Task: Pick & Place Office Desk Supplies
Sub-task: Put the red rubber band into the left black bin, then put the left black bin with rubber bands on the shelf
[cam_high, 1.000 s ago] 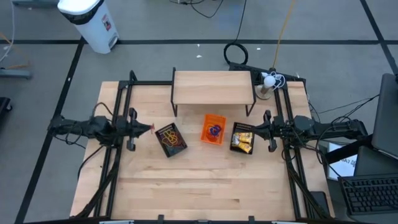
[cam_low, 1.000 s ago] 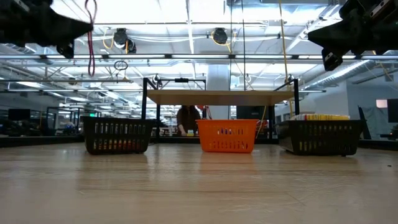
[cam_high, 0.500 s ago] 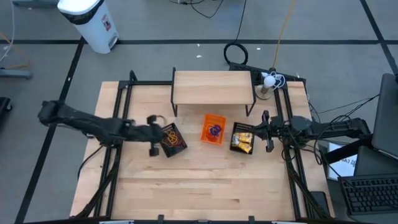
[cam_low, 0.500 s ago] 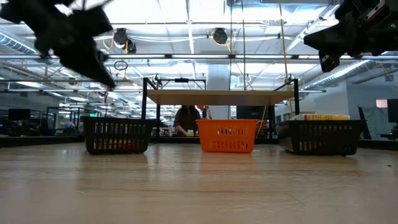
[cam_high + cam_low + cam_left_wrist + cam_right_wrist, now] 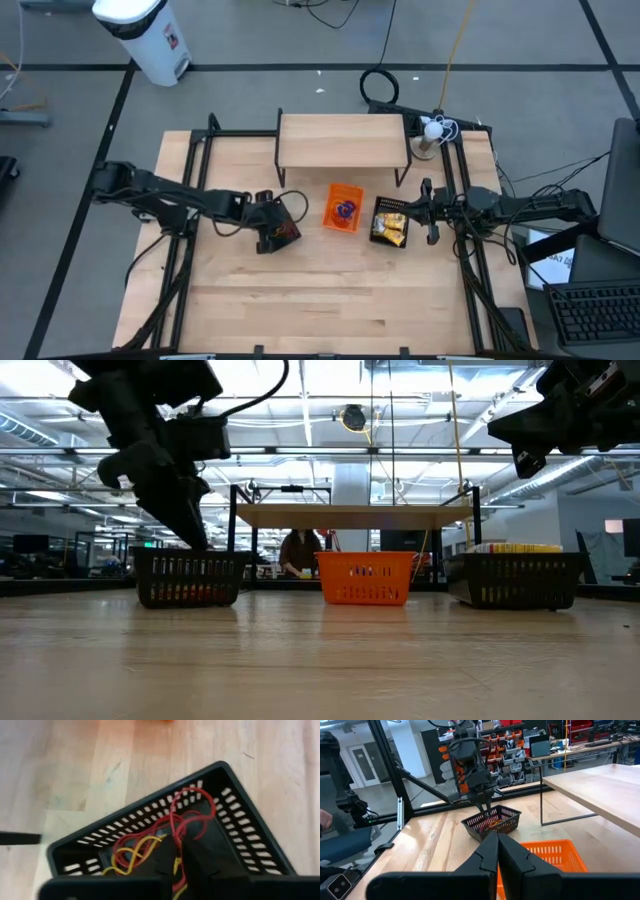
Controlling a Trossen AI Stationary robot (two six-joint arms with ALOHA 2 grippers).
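Wood table (image 5: 300, 300), left gripper (image 5: 179, 851) in mesh bin (image 5: 250, 827) w/ rubber bands (image 5: 187, 817), tips partly hidden

The counter (image 5: 320, 290) was a light wooden top with dark metal framing along its left and right sides. Three bins stood directly on it in a row across the middle: a black mesh bin (image 5: 277, 225) at left, an orange plastic bin (image 5: 343, 207) in the centre, and a second black mesh bin (image 5: 389, 221) at right. A small raised wooden shelf (image 5: 343, 139) stood on dark legs at the far edge. The near half showed bare wood.
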